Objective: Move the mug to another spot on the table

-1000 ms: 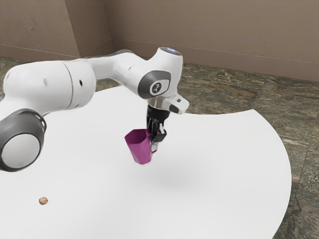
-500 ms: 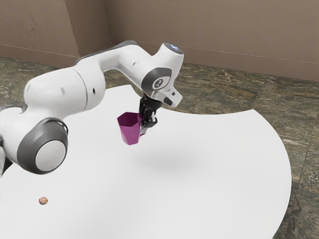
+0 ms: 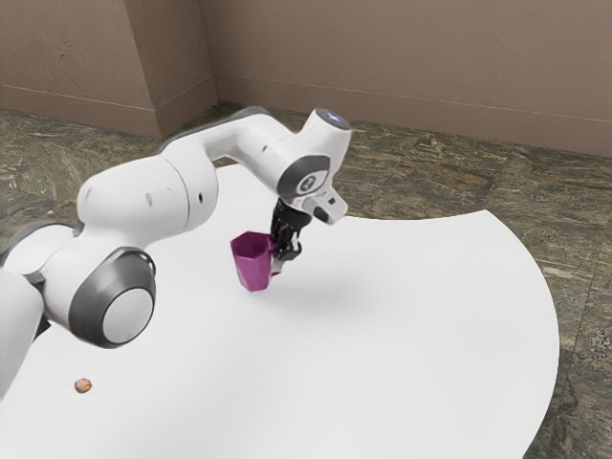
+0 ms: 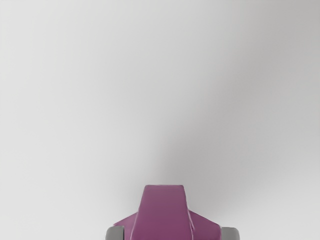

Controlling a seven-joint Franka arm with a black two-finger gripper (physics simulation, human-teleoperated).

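Observation:
A magenta mug (image 3: 253,261) hangs upright just above the white round table (image 3: 411,316), toward the table's back and the exterior view's left of centre. My black gripper (image 3: 283,251) is shut on the mug's handle side, coming down from above. In the wrist view the mug's magenta handle (image 4: 165,215) sits right under my hand, with a grey fingertip (image 4: 114,233) on either side of it and the bare white tabletop beyond.
A small brown crumb-like object (image 3: 83,385) lies near the table's front at the exterior view's left. The table's curved edge (image 3: 550,316) drops to a stone-patterned floor. My white arm (image 3: 143,210) spans the table's left part.
My arm has carried the mug toward the table's back and the exterior view's left over the second. In the last half second the mug has come down closer to the tabletop.

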